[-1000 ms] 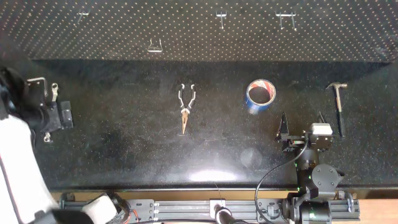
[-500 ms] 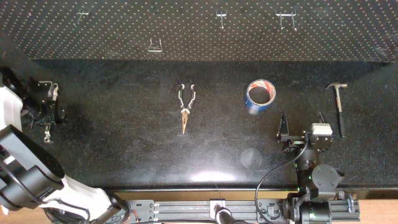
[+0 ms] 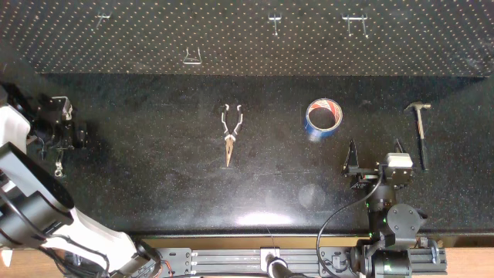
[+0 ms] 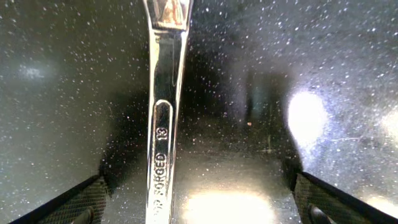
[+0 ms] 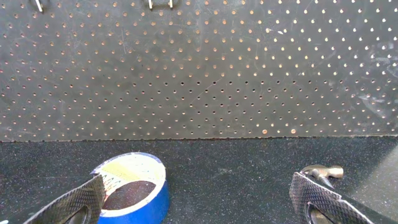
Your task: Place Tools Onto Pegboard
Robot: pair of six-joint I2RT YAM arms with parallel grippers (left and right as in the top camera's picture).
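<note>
**Left gripper lines up over the wrench; no tool hung yet**

The wrench (image 4: 165,124) lies flat on the table (image 3: 170,185) at its far left end, well apart from the other tools. The left gripper (image 4: 199,190) is low over it with its jaws spread wide and nothing in them. The shaft runs between the two fingers (image 4: 78,202), nearer one than the other and touching neither. From above, the left gripper (image 3: 55,130) covers most of the wrench (image 3: 58,165), leaving only its two ends showing.

In the last second the left arm brought its gripper down over the tool. In the last half second it has barely shifted, so the approach looks finished and closing on the shaft is probably next. Because the shaft sits off-centre, one finger would likely meet it first and push it sideways as the jaws close.

The right gripper (image 3: 375,154) has not moved. It sits wide open and empty, between the tape (image 3: 323,117) and the hammer (image 3: 419,127), facing the pegboard (image 3: 231,35). The pliers (image 3: 231,135) lie mid-table. The hooks (image 3: 193,55) are all bare, so the whole task is still to do
</note>
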